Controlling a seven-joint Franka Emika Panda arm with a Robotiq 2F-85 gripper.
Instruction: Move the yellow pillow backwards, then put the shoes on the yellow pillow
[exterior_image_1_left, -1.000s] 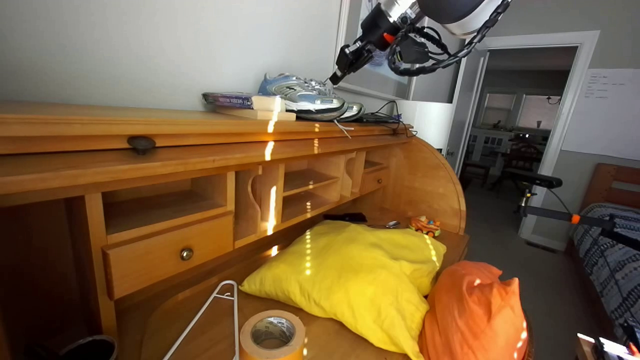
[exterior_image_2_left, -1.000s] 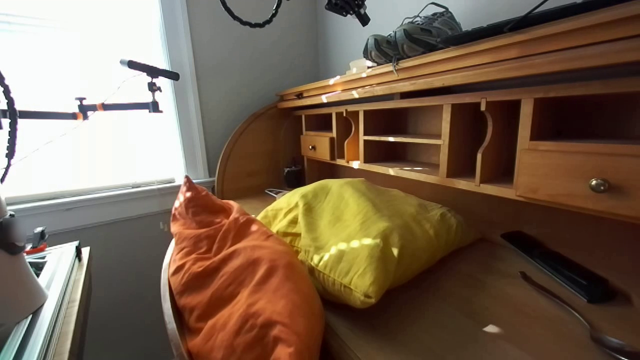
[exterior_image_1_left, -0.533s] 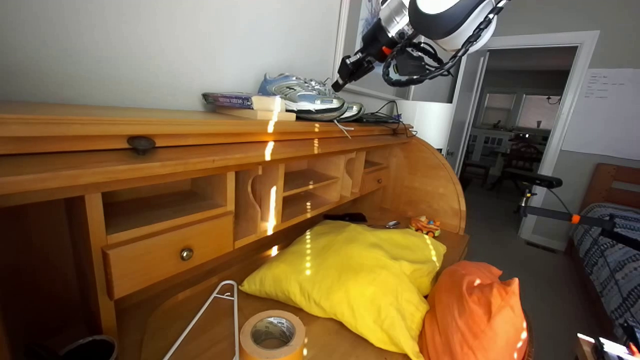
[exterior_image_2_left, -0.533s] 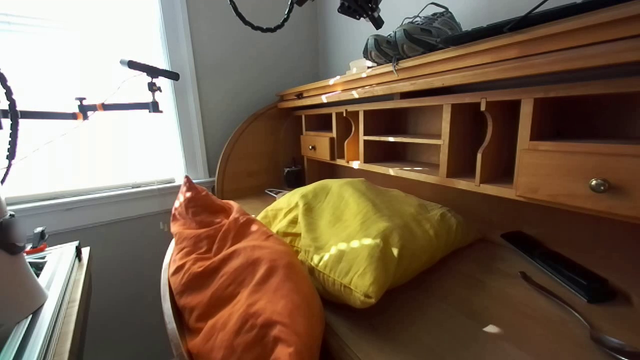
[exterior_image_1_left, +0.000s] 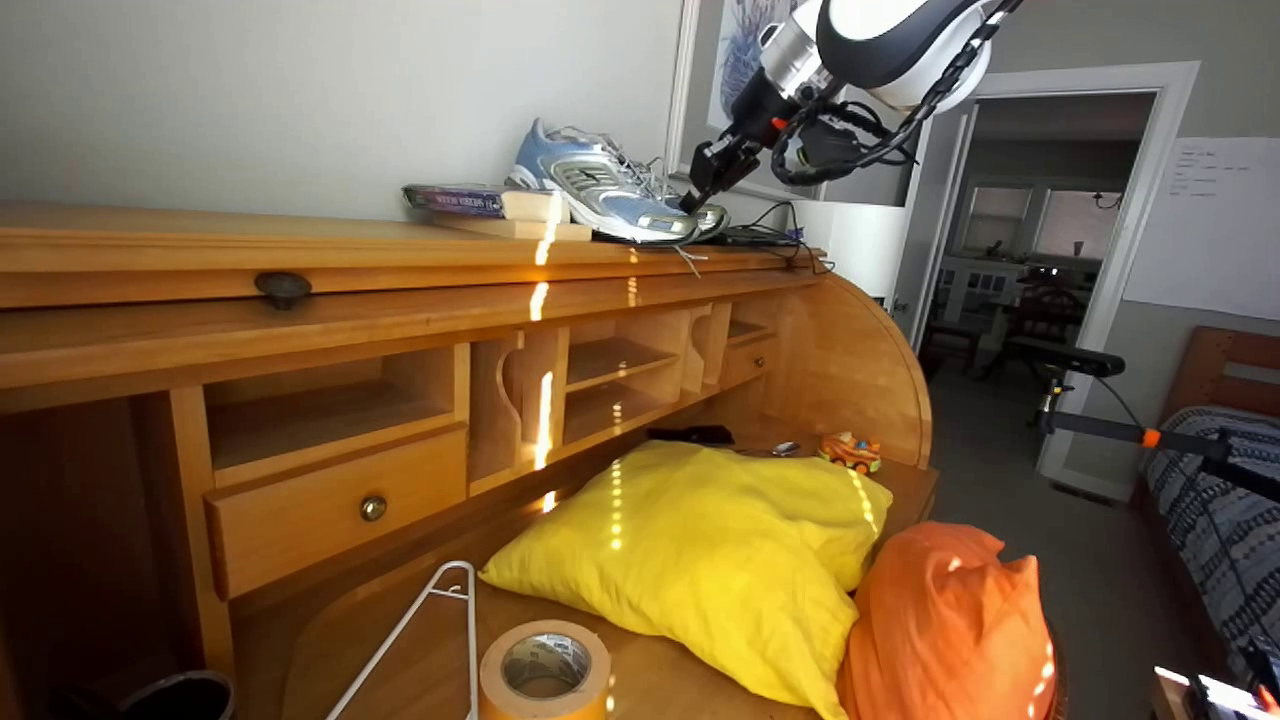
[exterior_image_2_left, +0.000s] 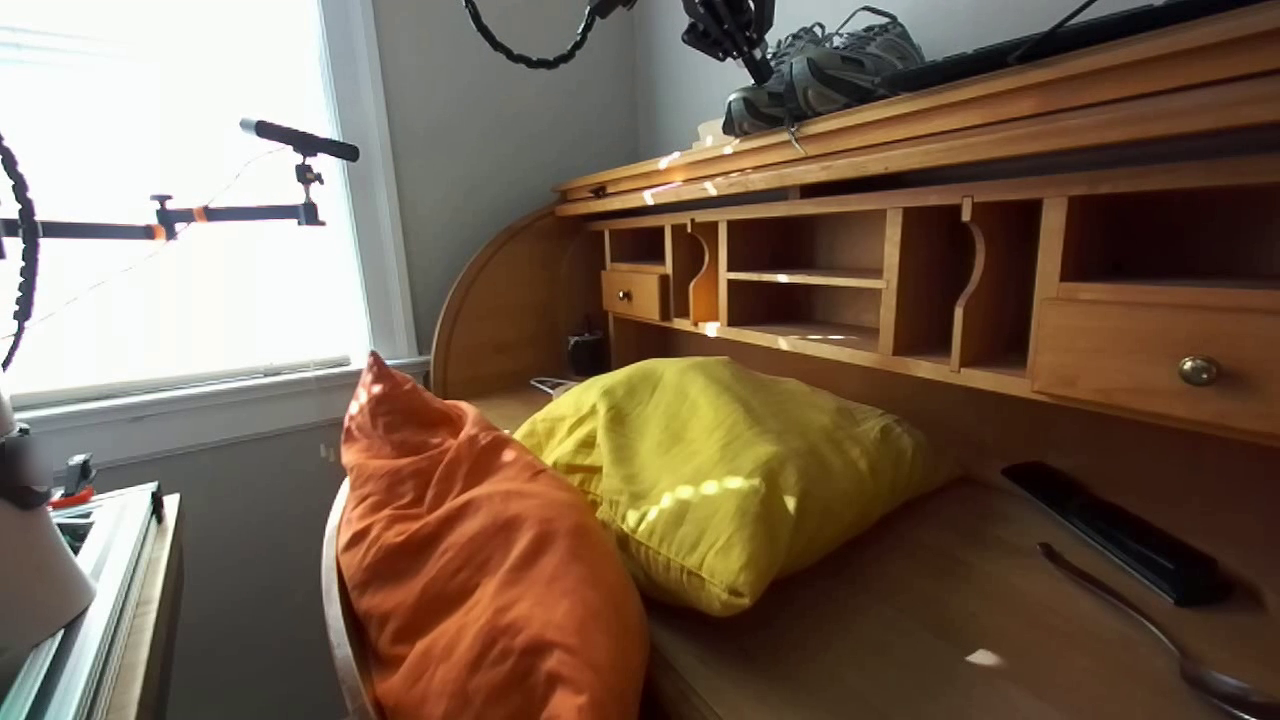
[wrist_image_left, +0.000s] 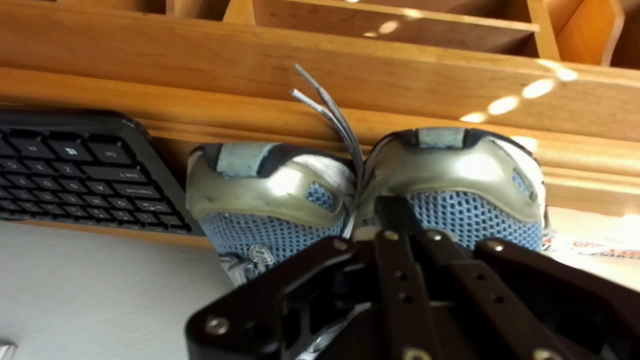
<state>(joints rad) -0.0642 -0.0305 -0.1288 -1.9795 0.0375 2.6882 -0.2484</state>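
Note:
The pair of shoes, grey and white with blue mesh, rests on top of the wooden desk hutch, toes toward its front edge. My gripper points down at them, its fingers together and nothing visible between them. In the wrist view the fingertips of the gripper are against the toe of the right-hand shoe; the left-hand shoe is just beside it. The shoe by the books is tilted, heel raised. Well below, the yellow pillow lies on the desktop, seen in both exterior views.
Books flank the shoes on one side, a black keyboard on the other. An orange bag-like cushion leans against the pillow. A tape roll, white hanger, spoon and toy lie on the desktop.
My gripper has come down from above the shoes onto the toe of the one by the books. That shoe's heel has lifted and its toe dipped. The pillow has not moved.

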